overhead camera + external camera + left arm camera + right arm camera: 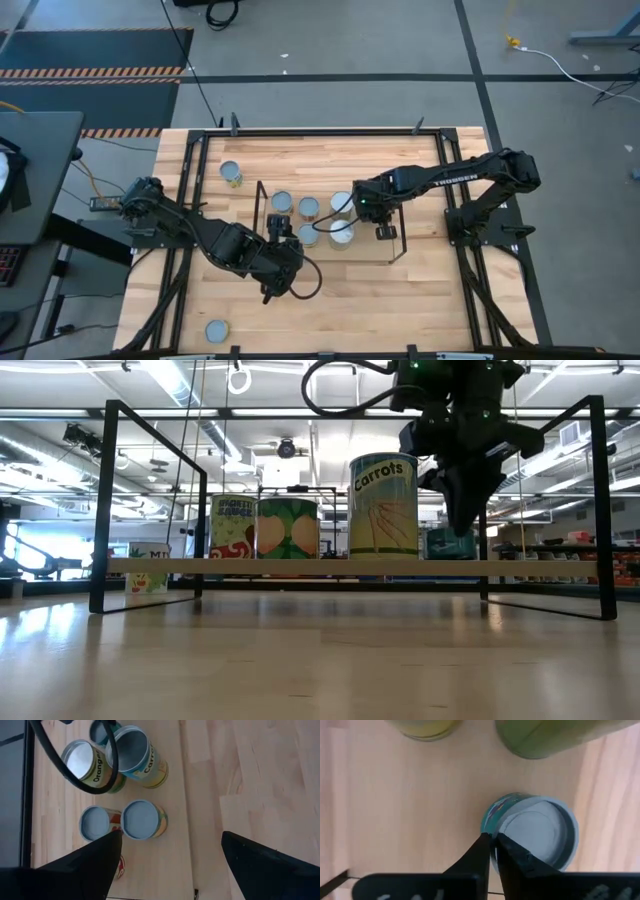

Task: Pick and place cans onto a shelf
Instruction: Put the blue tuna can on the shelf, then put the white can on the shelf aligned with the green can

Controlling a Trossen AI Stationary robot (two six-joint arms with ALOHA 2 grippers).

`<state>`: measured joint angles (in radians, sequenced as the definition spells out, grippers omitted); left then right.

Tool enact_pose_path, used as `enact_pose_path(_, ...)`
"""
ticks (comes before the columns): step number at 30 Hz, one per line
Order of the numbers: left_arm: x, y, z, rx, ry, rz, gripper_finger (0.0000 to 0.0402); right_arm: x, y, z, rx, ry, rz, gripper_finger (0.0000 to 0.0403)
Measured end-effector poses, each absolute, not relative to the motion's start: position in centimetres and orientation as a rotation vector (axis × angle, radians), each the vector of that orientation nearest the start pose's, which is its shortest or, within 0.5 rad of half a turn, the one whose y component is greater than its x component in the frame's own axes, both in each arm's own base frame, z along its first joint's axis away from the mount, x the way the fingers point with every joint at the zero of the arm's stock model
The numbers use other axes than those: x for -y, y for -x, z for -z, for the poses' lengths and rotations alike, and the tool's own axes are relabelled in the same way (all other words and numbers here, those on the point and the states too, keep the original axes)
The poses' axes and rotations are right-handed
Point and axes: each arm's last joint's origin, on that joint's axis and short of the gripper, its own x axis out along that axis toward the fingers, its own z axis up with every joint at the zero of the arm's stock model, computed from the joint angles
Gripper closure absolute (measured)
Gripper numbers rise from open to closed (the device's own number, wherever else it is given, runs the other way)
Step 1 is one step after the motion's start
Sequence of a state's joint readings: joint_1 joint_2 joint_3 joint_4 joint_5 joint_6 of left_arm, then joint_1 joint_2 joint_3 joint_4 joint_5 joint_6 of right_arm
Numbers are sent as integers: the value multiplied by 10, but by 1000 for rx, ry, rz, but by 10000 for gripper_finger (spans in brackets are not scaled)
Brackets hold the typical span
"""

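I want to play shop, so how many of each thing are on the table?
Shelf: 1
Cans on it: 6, counting the teal can under the right gripper
Cans off it: 2
Grippers: 2, the right gripper and the left gripper
Total: 11
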<state>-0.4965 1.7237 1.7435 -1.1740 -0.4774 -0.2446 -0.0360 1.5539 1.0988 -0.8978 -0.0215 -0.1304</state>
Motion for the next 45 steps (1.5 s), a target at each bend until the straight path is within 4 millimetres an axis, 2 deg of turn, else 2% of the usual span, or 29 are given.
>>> enact_pose_path(5, 147, -301, -347, -1032, -385, -65, 54, 7, -283, -219, -1344, 53, -98, 345)
enact_pose_path(11, 129, -282, -380, -924, -345, -73, 54, 5, -283, -220, -1349, 57, -103, 334)
enact_pose_path(18, 94, -253, -412, -857, -300, -148, 54, -2, -286, -247, -1361, 144, -62, 315)
enact_pose_path(20, 77, -241, -417, -883, -288, -217, 54, -5, -287, -259, -1348, 174, -52, 308)
enact_pose_path(23, 45, -214, -427, -911, -197, -423, 54, -12, -286, -280, -1276, 189, -54, 299)
enact_pose_path(26, 18, -187, -435, -913, -68, -607, 54, -21, -275, -300, -1157, 210, -47, 296)
enact_pose_path(29, 1, -165, -441, -844, 51, -717, 54, -30, -257, -314, -1022, 252, -16, 296)
enact_pose_path(32, -10, -145, -434, -822, 124, -776, 54, -40, -239, -320, -889, 227, -6, 296)
enact_pose_path(38, -31, -121, -390, -839, 305, -950, 54, -53, -211, -317, -754, 162, -46, 296)
enact_pose_path(42, -48, -119, -366, -822, 469, -1088, 54, -56, -204, -315, -742, 167, -67, 296)
enact_pose_path(45, -66, -124, -353, -832, 576, -1136, 54, -57, -205, -316, -735, 161, -67, 296)
